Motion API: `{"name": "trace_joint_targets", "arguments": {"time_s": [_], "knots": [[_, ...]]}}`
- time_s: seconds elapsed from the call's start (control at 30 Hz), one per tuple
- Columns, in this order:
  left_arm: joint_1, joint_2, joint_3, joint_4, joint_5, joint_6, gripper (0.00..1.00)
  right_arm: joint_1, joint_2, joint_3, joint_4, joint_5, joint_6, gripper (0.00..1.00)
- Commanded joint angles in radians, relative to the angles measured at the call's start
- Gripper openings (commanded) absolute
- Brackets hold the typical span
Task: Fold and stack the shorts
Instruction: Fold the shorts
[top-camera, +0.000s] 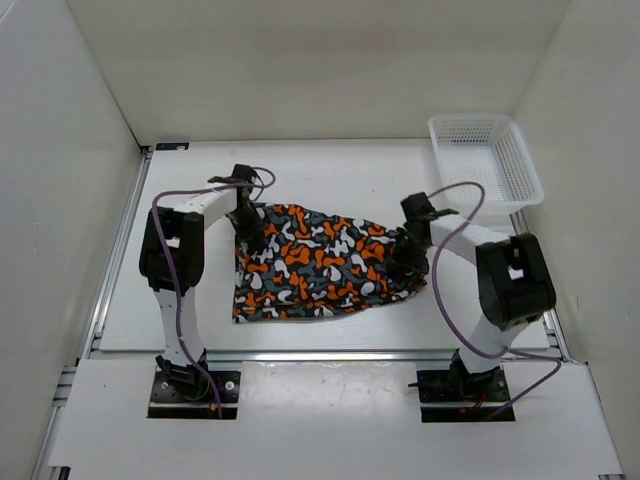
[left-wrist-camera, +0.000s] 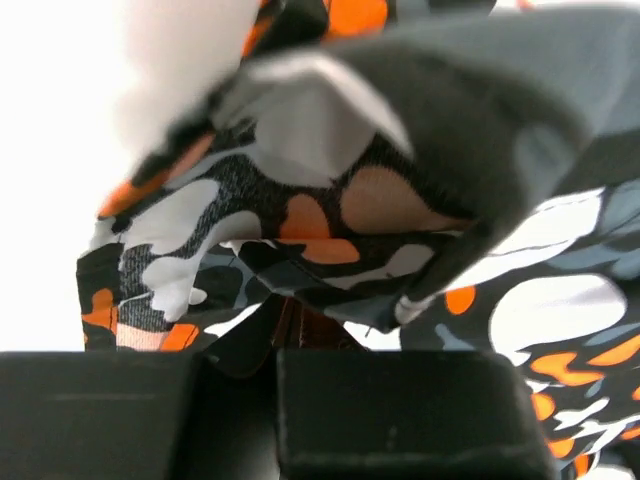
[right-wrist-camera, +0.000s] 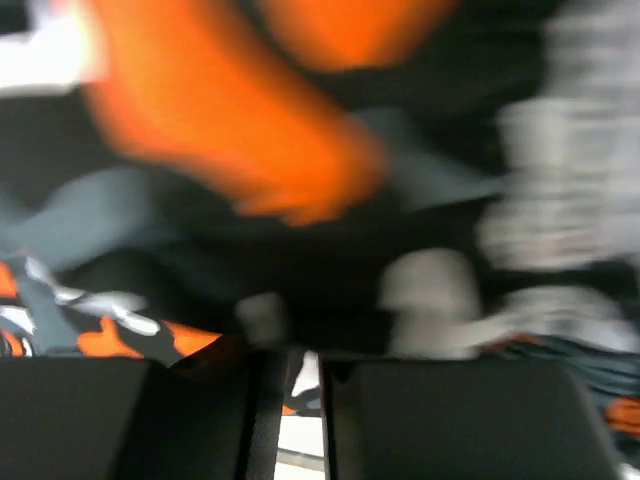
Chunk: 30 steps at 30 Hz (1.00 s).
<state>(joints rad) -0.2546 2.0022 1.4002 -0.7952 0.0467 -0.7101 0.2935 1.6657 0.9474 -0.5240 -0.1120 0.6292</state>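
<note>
Pinching shorts (top-camera: 320, 268) tight at the left corner with left end effector (top-camera: 252, 232). Pinching the right corner tight with right end effector (top-camera: 405, 262).

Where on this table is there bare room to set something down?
Bare table runs along the back wall, from the far-left corner to the basket, and left of the left arm. Crowded: the middle under the shorts, and the right side between right arm and basket.

The shorts (top-camera: 320, 265) lie mid-worktop (top-camera: 330, 175). The basket (top-camera: 487, 160) stands well apart in the far right corner. The left gripper (top-camera: 250, 232) has its jaws on their far left corner, the right gripper (top-camera: 408, 258) on their right edge.
</note>
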Motion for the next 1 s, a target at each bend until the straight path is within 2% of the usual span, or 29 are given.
{"name": "trace_joint_targets", "arguments": {"time_s": [0.0,0.07,0.13,0.17,0.27,0.3,0.37,0.43,0.5,0.53,0.57,0.87,0.97], "knots": [[0.083,0.039,0.132,-0.044,-0.047,0.069,0.11,0.082,0.078,0.201,-0.002,-0.014,-0.017,0.21],[0.119,0.05,0.24,-0.087,-0.102,0.109,0.11,0.096,0.103,0.287,-0.062,-0.014,-0.058,0.26],[0.129,0.038,0.301,-0.145,-0.116,0.129,0.17,0.096,0.089,0.405,-0.132,-0.014,-0.098,0.35],[0.141,0.012,0.348,-0.16,-0.136,0.139,0.2,0.087,0.072,0.436,-0.151,-0.014,-0.112,0.51],[0.141,-0.073,0.391,-0.202,-0.157,0.164,0.31,0.049,-0.033,0.47,-0.18,0.076,-0.135,0.84],[0.141,-0.101,0.391,-0.214,-0.168,0.164,0.33,0.032,-0.059,0.456,-0.189,0.101,-0.144,0.87],[0.15,-0.155,0.381,-0.214,-0.168,0.176,0.38,-0.04,-0.116,0.41,-0.189,0.12,-0.145,0.88],[0.15,-0.233,0.338,-0.214,-0.148,0.188,0.34,-0.1,-0.141,0.306,-0.173,0.095,-0.154,0.88],[0.16,-0.304,0.3,-0.214,-0.136,0.189,0.28,-0.206,-0.141,0.245,-0.131,0.019,-0.177,0.88],[0.16,-0.325,0.257,-0.214,-0.111,0.198,0.28,-0.238,-0.118,0.207,-0.114,-0.085,-0.177,0.88],[0.16,-0.344,0.235,-0.214,-0.111,0.198,0.27,-0.282,-0.118,0.192,-0.099,-0.121,-0.187,0.88],[0.16,-0.514,0.042,-0.203,-0.068,0.198,0.25,-0.284,-0.081,0.021,0.053,-0.244,-0.172,0.92],[0.16,-0.505,-0.033,-0.158,-0.047,0.198,0.17,-0.255,-0.026,0.011,0.111,-0.244,-0.14,0.86]]}}
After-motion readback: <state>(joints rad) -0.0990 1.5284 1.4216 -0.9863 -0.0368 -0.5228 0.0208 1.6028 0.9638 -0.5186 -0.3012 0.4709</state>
